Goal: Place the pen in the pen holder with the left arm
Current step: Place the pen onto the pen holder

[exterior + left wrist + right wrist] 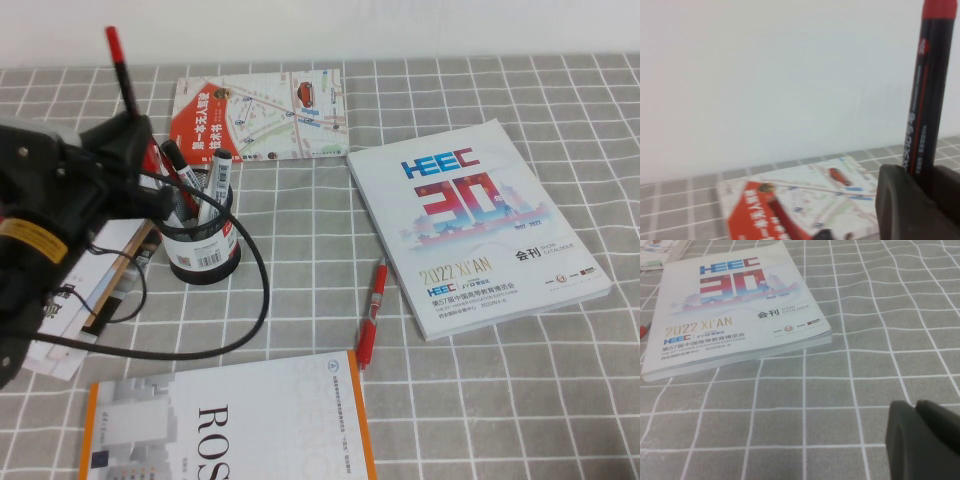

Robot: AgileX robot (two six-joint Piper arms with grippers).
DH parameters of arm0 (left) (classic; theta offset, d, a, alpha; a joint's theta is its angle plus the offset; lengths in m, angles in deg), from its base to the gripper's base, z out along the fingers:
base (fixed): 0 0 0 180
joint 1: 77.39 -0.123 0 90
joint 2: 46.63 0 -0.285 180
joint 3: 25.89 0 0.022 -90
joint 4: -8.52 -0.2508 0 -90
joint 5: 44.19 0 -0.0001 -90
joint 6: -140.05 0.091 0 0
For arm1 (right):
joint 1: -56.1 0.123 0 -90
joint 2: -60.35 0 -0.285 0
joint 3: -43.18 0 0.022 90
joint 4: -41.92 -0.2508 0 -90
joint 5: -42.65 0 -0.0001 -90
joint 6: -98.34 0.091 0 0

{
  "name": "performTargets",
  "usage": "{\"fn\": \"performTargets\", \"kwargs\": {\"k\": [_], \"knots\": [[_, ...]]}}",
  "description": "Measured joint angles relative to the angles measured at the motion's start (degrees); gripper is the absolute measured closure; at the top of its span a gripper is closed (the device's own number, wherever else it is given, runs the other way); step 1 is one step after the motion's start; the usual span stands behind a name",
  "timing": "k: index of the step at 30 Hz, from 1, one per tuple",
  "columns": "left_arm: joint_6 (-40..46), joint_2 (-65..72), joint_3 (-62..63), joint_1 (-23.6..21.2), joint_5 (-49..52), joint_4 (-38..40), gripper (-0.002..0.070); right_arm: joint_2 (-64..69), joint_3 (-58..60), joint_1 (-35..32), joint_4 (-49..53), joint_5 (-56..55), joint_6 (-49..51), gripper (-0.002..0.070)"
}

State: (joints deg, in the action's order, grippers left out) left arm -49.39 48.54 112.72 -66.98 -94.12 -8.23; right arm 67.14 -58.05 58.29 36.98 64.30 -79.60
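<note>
Pen [122,70] upright in left hand [135,135] | above pen holder [203,245] | right hand [927,437] closed

A plain white wall [400,25] stands behind the table. A grey cloth [480,400] with white squares covers it.

Even bright light, soft shadows; left wrist view blurry, bg wall washed out.

Left end effector [140,150] hides the pen's [122,72] lower barrel; right end effector [927,440] cut off.
</note>
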Motion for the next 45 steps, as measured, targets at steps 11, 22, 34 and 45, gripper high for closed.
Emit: {"fn": "performTargets", "kwargs": {"k": [11, 22, 34, 45], "knots": [[-4.7, 8.6, 1.6, 0.2, -7.3, -2.3, 0.0608, 0.0, 0.0, 0.0, -0.1, 0.0, 0.0, 0.0692], [-4.9, 12.4, 2.3, 1.0, -7.0, -2.4, 0.0608, 0.0, 0.0, 0.0, -0.2, 0.0, 0.0, 0.0692], [-3.7, 14.4, 2.4, 1.0, -5.2, -2.4, 0.0608, 0.0, 0.0, 0.0, -0.2, 0.0, 0.0, 0.0692], [-3.7, 14.4, 2.4, 1.0, -4.3, 0.5, 0.0571, 0.0, 0.0, 0.0, -0.2, 0.0, 0.0, 0.0692]]}}
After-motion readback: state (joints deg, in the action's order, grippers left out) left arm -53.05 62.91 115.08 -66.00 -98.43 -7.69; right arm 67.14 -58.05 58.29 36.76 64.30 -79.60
